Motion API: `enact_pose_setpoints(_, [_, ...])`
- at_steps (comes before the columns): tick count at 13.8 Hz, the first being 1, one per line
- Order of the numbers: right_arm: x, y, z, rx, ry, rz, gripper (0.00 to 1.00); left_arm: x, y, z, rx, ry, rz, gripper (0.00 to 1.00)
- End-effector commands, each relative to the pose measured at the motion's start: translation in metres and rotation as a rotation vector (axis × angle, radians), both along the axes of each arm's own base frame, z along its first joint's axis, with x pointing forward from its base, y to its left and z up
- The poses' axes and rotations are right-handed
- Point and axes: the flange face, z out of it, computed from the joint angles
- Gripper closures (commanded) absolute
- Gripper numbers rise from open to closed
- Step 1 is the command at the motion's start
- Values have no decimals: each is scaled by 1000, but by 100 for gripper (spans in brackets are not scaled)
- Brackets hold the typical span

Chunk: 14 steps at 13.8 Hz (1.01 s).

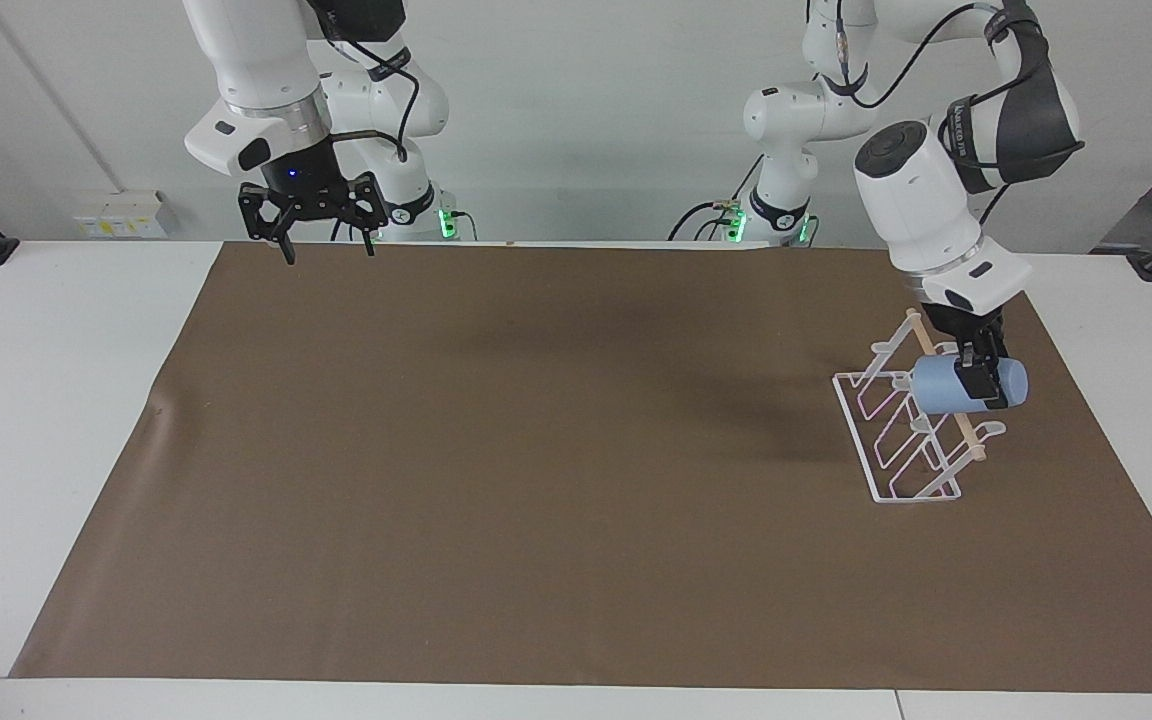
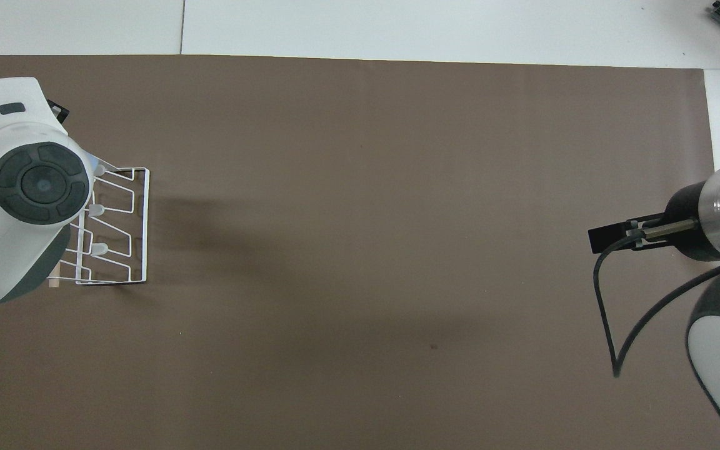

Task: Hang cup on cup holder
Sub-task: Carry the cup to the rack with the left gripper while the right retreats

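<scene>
The light blue cup [image 1: 944, 390] lies on its side in the air, above the white wire cup holder [image 1: 901, 432]. My left gripper [image 1: 974, 368] comes down from above and is shut on the cup. Whether a prong is inside the cup I cannot tell. In the overhead view the left arm hides the cup and part of the cup holder [image 2: 124, 232]. My right gripper [image 1: 330, 252] hangs open with nothing in it over the mat's edge by its own base, and shows edge-on as the right gripper [image 2: 607, 239].
A brown mat [image 1: 536, 450] covers most of the white table [image 1: 56, 420]. The cup holder stands on it toward the left arm's end. A black cable [image 2: 604, 312] loops down from the right wrist.
</scene>
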Motion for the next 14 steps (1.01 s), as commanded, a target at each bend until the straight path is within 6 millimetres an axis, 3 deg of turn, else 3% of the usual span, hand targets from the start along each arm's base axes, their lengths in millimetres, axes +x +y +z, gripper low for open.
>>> enact_pose_setpoints(1, [-3, -3, 1, -5, 14, -101, 0, 3, 1, 3, 30, -27, -17, 100])
enact_pose_setpoints(4, [-3, -2, 1, 31, 16, -127, 0, 0, -8, -3, 19, -33, -12, 100])
enact_pose_setpoints(14, [-3, -3, -2, 74, 27, -126, 0, -14, -10, -32, 35, 7, -37, 100])
